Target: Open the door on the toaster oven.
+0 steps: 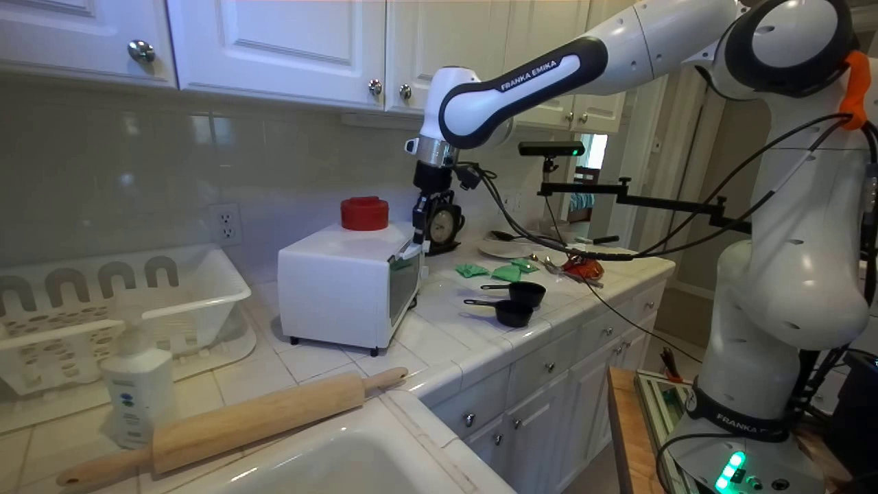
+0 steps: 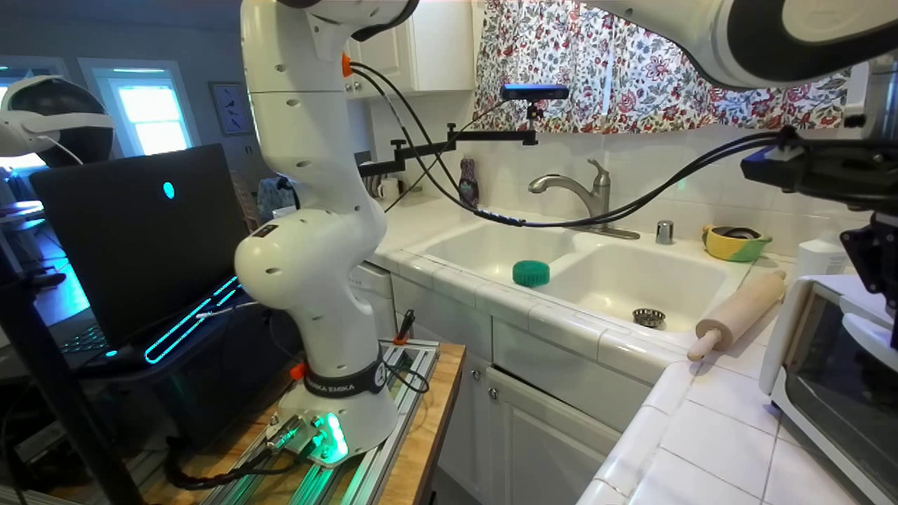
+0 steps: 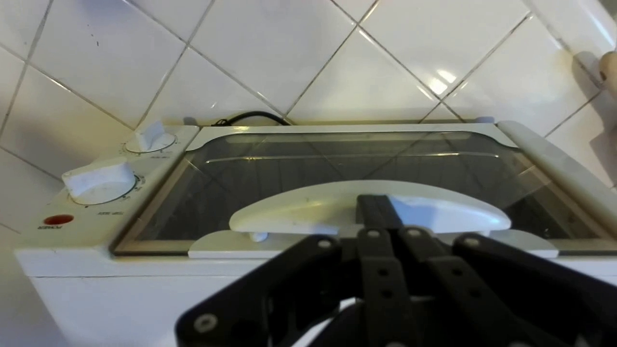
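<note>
White and boxy, a toaster oven [image 1: 336, 295] stands on a tiled table [image 1: 439, 336], its door [image 3: 332, 164] upright and apparently shut across the front. At the door's handle [image 3: 308, 209], the claw [image 3: 379, 212] points down, its fingers [image 3: 371, 212] narrow and side by side, covering the handle's middle in the wrist view; whether they touch it cannot be told. In an exterior view, the claw's black parts merge with a dark-rimmed dial [image 1: 442, 226] beyond the oven's knobs [image 3: 101, 180]. In an exterior view, the frame crops the oven [image 2: 782, 344] on that same side. A red container [image 1: 364, 214] sits on the oven or just behind it, hard to say which. White tile runs from the oven's front to the table's rounded edge, where two black pans [image 1: 513, 313] stand past the knobs. A rolling pin [image 1: 260, 422] lies between oven and sink [image 1: 343, 456].
</note>
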Tool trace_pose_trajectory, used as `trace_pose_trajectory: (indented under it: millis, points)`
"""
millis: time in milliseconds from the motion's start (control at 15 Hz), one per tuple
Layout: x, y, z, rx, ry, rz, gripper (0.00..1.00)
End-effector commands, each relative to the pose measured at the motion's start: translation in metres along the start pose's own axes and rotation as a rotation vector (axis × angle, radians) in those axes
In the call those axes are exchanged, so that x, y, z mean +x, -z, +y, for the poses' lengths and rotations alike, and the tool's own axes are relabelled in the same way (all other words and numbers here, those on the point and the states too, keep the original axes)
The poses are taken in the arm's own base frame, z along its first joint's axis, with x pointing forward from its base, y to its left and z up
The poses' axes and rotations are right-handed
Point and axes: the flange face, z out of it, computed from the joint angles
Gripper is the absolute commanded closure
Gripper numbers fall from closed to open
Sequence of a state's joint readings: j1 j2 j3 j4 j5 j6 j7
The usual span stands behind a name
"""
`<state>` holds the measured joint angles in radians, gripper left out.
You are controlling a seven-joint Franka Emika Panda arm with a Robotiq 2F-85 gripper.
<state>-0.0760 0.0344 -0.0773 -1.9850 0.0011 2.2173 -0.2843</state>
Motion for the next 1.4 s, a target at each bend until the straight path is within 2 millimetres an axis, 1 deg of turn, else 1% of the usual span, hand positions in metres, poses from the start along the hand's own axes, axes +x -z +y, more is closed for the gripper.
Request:
trace_pose_trajectory:
  millis: [0, 200, 533, 933, 1333]
  points:
    - [0.001, -0.004, 0.0, 0.022, 0.017, -0.027, 1.0]
    - [-0.012, -0.006, 0.003, 0.019, 0.001, -0.046, 1.0]
    - [-0.037, -0.014, 0.011, 0.039, -0.026, -0.066, 1.0]
    - [-0.06, -0.028, 0.018, 0.079, -0.065, -0.081, 1.0]
    - [-0.079, -0.047, 0.026, 0.1, -0.083, -0.092, 1.0]
